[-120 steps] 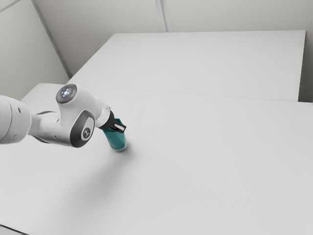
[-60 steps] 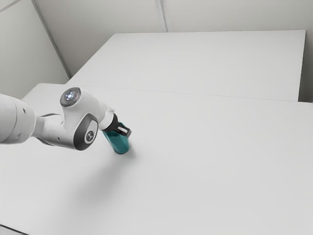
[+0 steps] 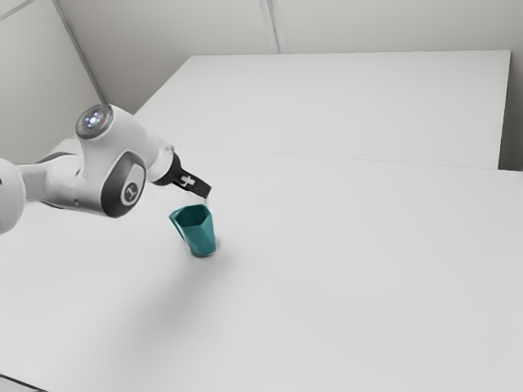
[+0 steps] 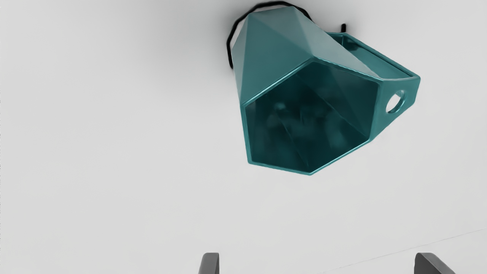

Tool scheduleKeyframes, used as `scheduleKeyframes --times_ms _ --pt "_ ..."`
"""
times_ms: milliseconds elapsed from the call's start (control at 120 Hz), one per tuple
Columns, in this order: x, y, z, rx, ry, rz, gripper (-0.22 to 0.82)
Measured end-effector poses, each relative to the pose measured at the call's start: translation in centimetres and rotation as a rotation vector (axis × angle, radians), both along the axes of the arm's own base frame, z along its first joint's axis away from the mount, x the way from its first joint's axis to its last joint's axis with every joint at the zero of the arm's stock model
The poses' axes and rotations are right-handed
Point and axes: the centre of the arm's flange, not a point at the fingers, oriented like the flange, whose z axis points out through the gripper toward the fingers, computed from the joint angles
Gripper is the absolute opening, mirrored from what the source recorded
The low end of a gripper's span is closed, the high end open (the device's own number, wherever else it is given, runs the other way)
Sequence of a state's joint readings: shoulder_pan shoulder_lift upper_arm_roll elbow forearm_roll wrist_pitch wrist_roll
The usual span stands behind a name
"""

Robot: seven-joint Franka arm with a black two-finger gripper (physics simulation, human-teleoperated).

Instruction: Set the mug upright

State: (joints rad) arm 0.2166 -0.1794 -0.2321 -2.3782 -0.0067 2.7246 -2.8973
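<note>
Exterior view, mug: the teal mug (image 3: pixel 202 237) stands on its base on the white table (image 3: pixel 368 253), mouth (image 3: pixel 194 216) up, and looks upright.
Exterior view, handle: the handle (image 3: pixel 176 223) points toward the exterior view's left.
Exterior view, gripper: the black gripper (image 3: pixel 207 196) is above the mug, near its mouth and apart from it.
Exterior view, step in hand: probably the retreat after setting down; the goal looks met. The arm would do best to rise smoothly and straight, with no sideways sweep that might catch the rim or handle and tip the mug.
Exterior view, surfaces: matte white tabletop with a soft shadow; smooth white arm shell (image 3: pixel 122 159) with dark grey joint trim.
Wrist view, fingers: the two grey fingers (image 4: pixel 209 263) stand wide apart, with nothing clamped between them.
Wrist view, care: they should stay spread until well away; any correction would call for a light, level hold on the body, lowered until the base sits flat.
Wrist view, body: faceted, broad triangular planes narrowing toward the base, satin teal outside.
Wrist view, rim: six-sided, thin and glossy along its edge; the interior is darker.
Wrist view, handle form: angular loop, its upper part pierced by a round hole (image 4: pixel 395 102).
</note>
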Motion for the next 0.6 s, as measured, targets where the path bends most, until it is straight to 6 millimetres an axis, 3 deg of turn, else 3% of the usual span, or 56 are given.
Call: scheduleKeyframes --times_ms 117,275,600 --pt "2.6 -0.2 5.3 -0.01 0.029 0.002 0.58" --pt "4.6 -0.7 9.7 -0.01 0.131 -0.009 0.59" --pt "6.5 -2.2 11.5 0.008 0.315 -0.046 0.6"
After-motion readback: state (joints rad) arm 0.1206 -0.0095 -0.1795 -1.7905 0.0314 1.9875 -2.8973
